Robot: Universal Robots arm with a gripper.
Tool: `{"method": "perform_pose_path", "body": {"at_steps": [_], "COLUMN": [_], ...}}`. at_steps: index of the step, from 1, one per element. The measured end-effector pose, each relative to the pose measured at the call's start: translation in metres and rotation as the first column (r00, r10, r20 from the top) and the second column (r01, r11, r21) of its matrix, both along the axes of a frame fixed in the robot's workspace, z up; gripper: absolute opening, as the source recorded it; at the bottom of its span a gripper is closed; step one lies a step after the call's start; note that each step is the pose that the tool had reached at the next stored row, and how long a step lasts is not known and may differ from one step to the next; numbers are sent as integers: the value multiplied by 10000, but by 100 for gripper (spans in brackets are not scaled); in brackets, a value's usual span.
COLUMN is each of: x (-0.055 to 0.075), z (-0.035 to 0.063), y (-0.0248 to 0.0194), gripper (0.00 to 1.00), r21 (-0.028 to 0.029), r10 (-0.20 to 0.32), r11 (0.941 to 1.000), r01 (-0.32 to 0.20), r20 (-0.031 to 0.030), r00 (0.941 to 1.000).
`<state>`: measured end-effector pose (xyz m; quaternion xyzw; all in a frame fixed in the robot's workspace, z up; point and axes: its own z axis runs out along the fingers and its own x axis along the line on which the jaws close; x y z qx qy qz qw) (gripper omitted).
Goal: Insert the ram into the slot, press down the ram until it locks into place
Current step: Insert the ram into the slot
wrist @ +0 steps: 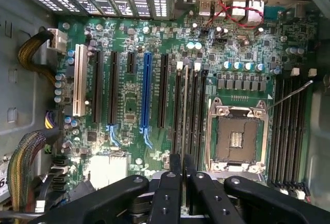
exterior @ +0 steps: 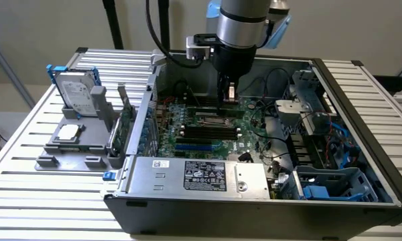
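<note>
Gripper (wrist: 182,160): fingers drawn close on a thin edge; reads as clamped on the ram (wrist: 184,113), about mid-length.
Ram: seen edge-on, a pale line running out from between the fingers, directly over one black slot (wrist: 185,73); seated or hovering, cannot tell.
Handling: judged light, stiff and thin; chips and contact edge fragile. Best held by the flat faces near the middle; would tolerate little twisting.
Slot bank: parallel black strips just beside the silver processor socket (wrist: 238,134); blue slot (wrist: 146,95) well apart.
Exterior: gripper (exterior: 226,96) reaches down inside the open computer case (exterior: 255,216), above the motherboard (exterior: 208,138).
</note>
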<state>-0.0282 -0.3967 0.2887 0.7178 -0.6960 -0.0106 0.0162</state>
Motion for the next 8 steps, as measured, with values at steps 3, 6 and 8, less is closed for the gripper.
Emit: {"method": "perform_pose_path", "body": {"at_steps": [3, 6, 8], "x": [-1, -5, -10], "z": [-54, -108, -145], "y": [-17, -17, -17], "gripper": [13, 13, 13], "r21": [1, 0, -1], "r10": [-1, 1, 0], "r11": [10000, 10000, 10000], "r01": [1, -1, 0], "r20": [0, 0, 0], "r00": [10000, 10000, 10000]}}
